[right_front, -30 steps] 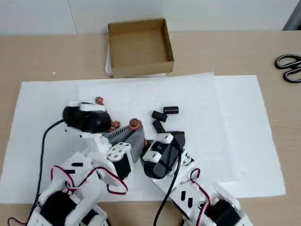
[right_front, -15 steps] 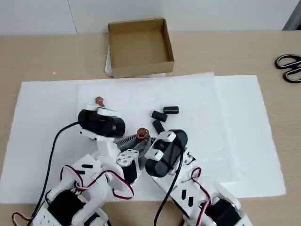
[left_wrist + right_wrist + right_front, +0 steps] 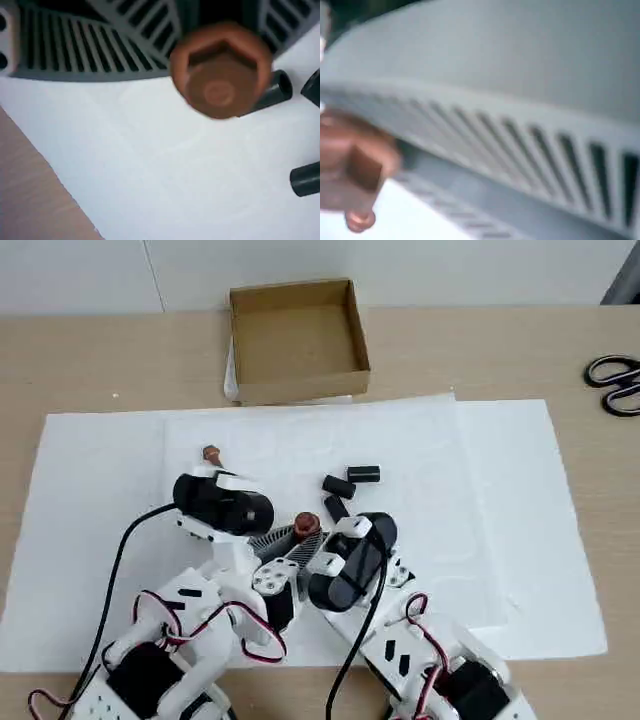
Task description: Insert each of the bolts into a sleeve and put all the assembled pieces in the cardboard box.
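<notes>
At centre-left lies a spare bolt point(image 3: 211, 454). My left pincer point(image 3: 300, 532) is clamped on a copper bolt point(image 3: 306, 525), head up, shank free for a sleeve, I judge. Three black sleeves point(image 3: 338, 486) lie just right; the cardboard box point(image 3: 298, 340) sits top centre. My right arm point(image 3: 350, 562) crowds close; its jaws I cannot tell. The right wrist view shows a bit of another bolt, farther off.

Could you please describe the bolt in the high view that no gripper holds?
On the white paper, look just beyond the left arm's black wrist camera, toward the cardboard box. The loose copper bolt lies there; another loose one is hidden from above by the left arm, a third sits in the left gripper, and the sleeves are black.
</notes>
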`<state>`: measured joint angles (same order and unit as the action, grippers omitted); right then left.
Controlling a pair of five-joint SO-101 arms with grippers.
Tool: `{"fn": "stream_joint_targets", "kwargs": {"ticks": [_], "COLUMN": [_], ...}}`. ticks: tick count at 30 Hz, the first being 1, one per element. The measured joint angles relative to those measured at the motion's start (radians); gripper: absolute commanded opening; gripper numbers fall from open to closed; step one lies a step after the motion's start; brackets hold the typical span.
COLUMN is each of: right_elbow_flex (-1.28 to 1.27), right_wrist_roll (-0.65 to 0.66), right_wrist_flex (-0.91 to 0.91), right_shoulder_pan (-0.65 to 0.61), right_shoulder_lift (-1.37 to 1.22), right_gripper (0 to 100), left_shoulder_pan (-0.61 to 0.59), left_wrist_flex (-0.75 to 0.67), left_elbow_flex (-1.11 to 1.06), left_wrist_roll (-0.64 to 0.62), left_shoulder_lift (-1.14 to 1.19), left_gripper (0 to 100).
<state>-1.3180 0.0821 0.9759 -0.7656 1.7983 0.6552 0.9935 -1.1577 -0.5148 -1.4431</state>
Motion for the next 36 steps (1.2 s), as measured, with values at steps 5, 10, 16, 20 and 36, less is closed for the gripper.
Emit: {"fn": "stream_joint_targets", "kwargs": {"ticks": [5,10,16,20,36], "right_elbow_flex": [0.000,0.002,0.002,0.002,0.006], "right_wrist_roll": [0.000,0.000,0.000,0.000,0.002], "right_wrist_flex": [0.000,0.000,0.000,0.000,-0.021], "right_shoulder_pan": [-0.005,-0.002,-0.002,-0.002,-0.006], "right_shoulder_lift": [0.000,0.002,0.002,0.002,0.005], "right_gripper": [0.4,0.4,0.4,0.4,0.4], "left_shoulder_pan": [-0.002,-0.003,-0.017,-0.071,-0.124], "left_wrist_flex": [0.000,0.002,0.002,-0.009,-0.003], "left_elbow_flex": [-0.008,-0.021,-0.031,-0.034,0.180], "left_wrist_roll": [0.008,0.000,0.017,0.066,0.086], "left_shoulder_lift": [-0.002,0.000,0.000,0.000,0.015], "left_gripper": [20,22,22,22,22]}}
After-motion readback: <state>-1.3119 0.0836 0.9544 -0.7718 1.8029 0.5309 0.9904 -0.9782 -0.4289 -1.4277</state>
